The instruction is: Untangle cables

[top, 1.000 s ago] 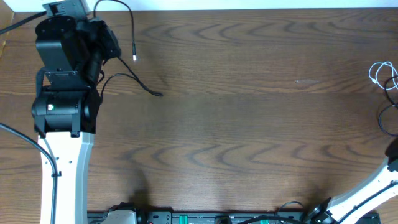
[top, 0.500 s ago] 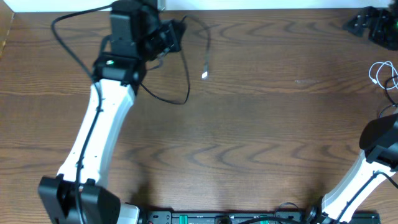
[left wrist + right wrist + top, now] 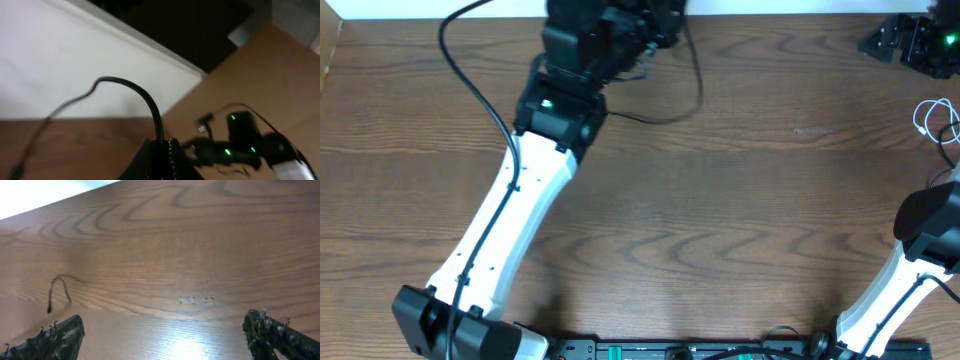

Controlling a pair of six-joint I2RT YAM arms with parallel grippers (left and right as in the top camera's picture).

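Observation:
My left gripper (image 3: 652, 24) is at the far edge of the table, near the middle, and is shut on the thin black cable (image 3: 696, 78). The cable hangs from it in a loop and trails back left over the wood. In the left wrist view the closed jaws (image 3: 161, 152) pinch the black cable (image 3: 131, 87), which arcs up and away. The white cable (image 3: 926, 118) lies coiled at the table's right edge, apart from the held cable. My right gripper (image 3: 905, 40) hovers at the far right corner; its fingers (image 3: 165, 340) are wide open and empty. A black cable end (image 3: 59, 286) lies ahead of it.
A white wall strip (image 3: 440, 8) runs along the table's far edge. A black loop (image 3: 950, 150) lies by the white cable at the right edge. The right arm's white link (image 3: 890, 290) stands at the front right. A rail of equipment (image 3: 670, 350) lines the front edge.
My left arm has swung right along the far edge, carrying the black cable from the far left corner to the middle. My right gripper has come up into the far right corner.

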